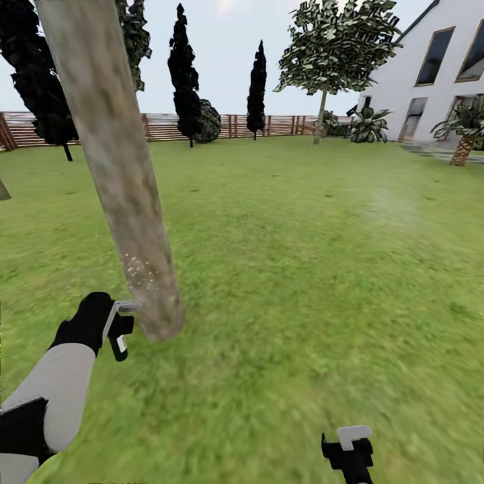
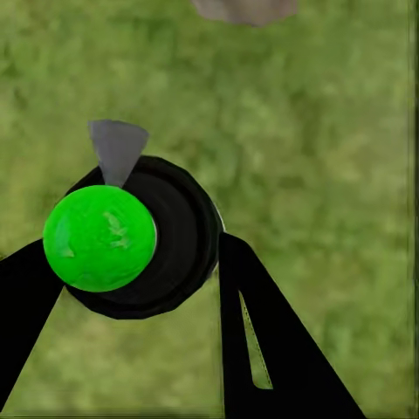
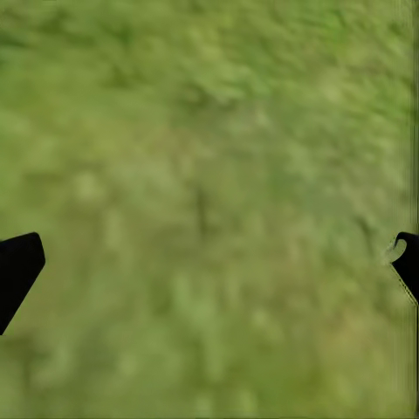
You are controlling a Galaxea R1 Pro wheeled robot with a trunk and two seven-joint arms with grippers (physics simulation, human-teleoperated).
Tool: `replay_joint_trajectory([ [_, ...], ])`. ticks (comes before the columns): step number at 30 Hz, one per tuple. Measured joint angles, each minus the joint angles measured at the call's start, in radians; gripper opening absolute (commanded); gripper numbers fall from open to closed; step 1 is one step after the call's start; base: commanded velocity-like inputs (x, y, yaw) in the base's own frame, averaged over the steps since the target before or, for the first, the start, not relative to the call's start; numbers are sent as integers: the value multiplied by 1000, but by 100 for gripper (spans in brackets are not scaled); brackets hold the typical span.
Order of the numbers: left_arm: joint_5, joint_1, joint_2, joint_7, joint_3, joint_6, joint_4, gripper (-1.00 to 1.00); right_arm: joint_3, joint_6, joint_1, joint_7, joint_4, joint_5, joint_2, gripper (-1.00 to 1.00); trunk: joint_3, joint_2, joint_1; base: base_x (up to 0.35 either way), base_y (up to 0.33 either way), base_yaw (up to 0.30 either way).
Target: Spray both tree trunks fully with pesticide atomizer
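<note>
- Green-capped and black-bodied, the pesticide atomizer (image 2: 122,240) is seen in the left wrist view pinched between the two black fingers of the left pincer (image 2: 140,288), a grey nozzle pointing away from its round top.
- In the head view the same left pincer (image 1: 115,329) is held just beside the foot of the thick, mottled grey-brown tree trunk (image 1: 114,168), with the atomizer's grey spout stopping short of the bark.
- A scatter of pale specks (image 1: 140,267) is seen on the trunk just above the pincer, judged to be spray landing there.
- The trunk's long axis leans up and away to the left from the pincer, so most of its length is judged to lie above the present spray point; the left arm is by far the nearer.
- The right pincer (image 1: 349,450) is spread wide and holds nothing, low over the blurry green grass floor (image 3: 209,175).
- A second tree (image 1: 321,101) with a blocky dark green canopy stands well apart, near the brown slatted fence (image 1: 282,124) and the white house (image 1: 430,87).
</note>
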Motion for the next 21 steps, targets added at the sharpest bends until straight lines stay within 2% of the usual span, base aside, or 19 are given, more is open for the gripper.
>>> replay_joint_trajectory([
  [5, 3, 1, -50, 0, -3, 0, 0, -100, 0, 0, 0, 0, 1, 0, 0, 100, 0, 0, 0, 4, -276, 265],
  [7, -1, 1, -59, 0, -2, 0, -1, -100, 0, 0, 0, 0, 1, 0, 0, 100, 0, 0, 0, 71, -276, 277],
  [10, -9, 1, -48, -1, 2, -1, -6, -100, 0, 0, 0, 0, 1, 0, 0, 100, 0, 0, 0, 101, -276, 277],
  [13, -10, 1, -9, -2, 2, -1, -10, -100, 1, 0, 0, 0, 1, 0, 0, 100, 0, 0, 0, 105, -276, 251],
  [14, -6, 1, -6, -2, 2, -1, -11, -100, 1, 0, 0, 0, 1, 0, 0, 100, 0, 0, 0, 106, -276, 103],
  [21, -1, 1, -28, -1, -4, 0, -12, -100, 0, 0, 0, 0, 0, 0, 0, 100, 0, 0, 0, 106, -276, 15],
])
